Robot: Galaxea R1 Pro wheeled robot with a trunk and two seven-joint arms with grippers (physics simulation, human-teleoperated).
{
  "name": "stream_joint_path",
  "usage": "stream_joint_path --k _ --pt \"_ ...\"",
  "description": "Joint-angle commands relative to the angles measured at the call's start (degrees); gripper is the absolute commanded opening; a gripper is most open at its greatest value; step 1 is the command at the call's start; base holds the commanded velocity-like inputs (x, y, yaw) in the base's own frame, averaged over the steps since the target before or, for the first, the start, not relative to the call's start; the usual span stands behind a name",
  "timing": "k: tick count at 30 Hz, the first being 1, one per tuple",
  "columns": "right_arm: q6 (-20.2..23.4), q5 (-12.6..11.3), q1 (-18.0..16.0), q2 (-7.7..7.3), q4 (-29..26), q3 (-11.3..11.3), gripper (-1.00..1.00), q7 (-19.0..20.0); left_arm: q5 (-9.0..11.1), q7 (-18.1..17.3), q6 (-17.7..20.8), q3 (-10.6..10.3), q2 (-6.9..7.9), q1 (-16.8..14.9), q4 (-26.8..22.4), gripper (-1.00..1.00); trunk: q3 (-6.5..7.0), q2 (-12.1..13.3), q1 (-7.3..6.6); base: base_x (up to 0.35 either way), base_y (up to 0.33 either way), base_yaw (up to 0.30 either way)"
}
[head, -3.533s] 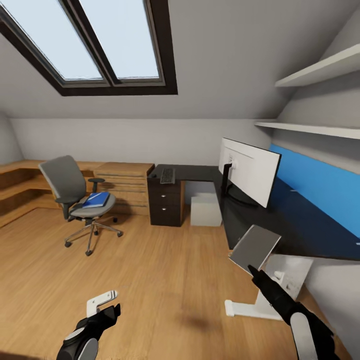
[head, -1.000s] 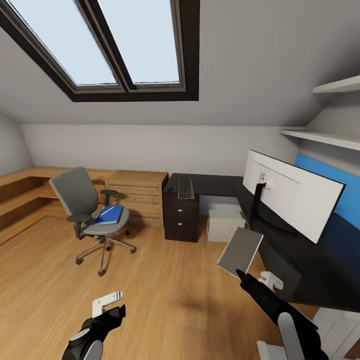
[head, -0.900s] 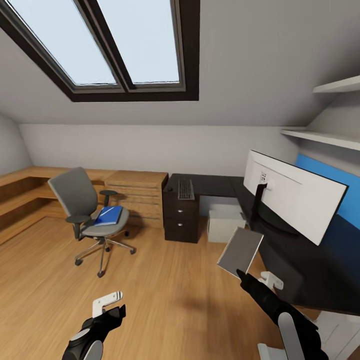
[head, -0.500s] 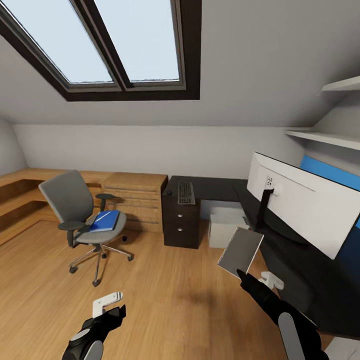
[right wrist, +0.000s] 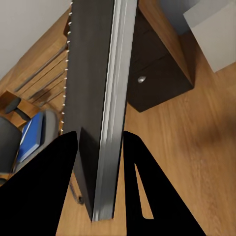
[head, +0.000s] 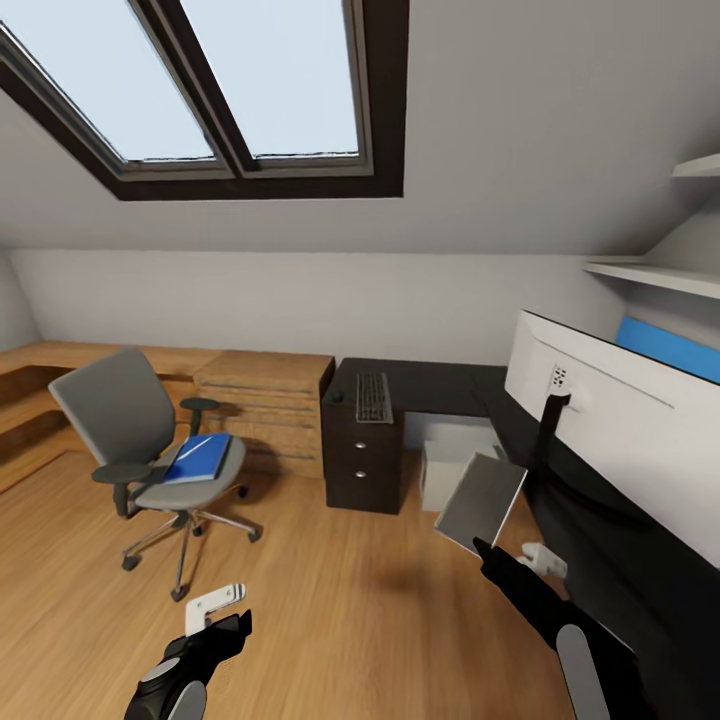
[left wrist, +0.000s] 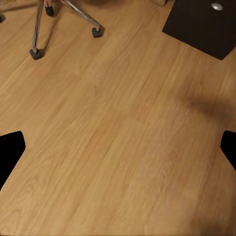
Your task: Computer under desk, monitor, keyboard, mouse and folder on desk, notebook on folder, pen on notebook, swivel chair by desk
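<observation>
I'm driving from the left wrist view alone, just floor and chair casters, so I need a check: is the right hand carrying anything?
Observer: Yes, the right hand is shut on the notebook, held up on edge.
Operator: Where is the folder?
Observer: The folder lies on the seat of the swivel chair.
Operator: And the keyboard?
Observer: The keyboard lies on the desk, above the drawers.

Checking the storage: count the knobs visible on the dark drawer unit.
2, in the head view: top knob and bottom knob, stacked down the drawer unit front. Others may be hidden.
</observation>
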Motion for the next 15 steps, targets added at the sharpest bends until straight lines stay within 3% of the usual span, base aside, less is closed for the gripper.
stream_joint_path --k 1,15 --pt "0.42 -0.22 -0.06 0.07 -0.06 -0.19 -1.00 0.26 0.56 0.59 0.06 -0.15 0.07 -0.05 -0.07 1.00 -0.08 -0.05 0.04 0.328 0.055 0.000" --pt "0.42 -0.23 -0.06 0.05 -0.46 -0.19 -1.00 0.26 0.47 0.59 0.06 -0.15 0.15 -0.05 -0.07 1.00 -0.08 -0.05 0.04 0.328 0.079 0.000"
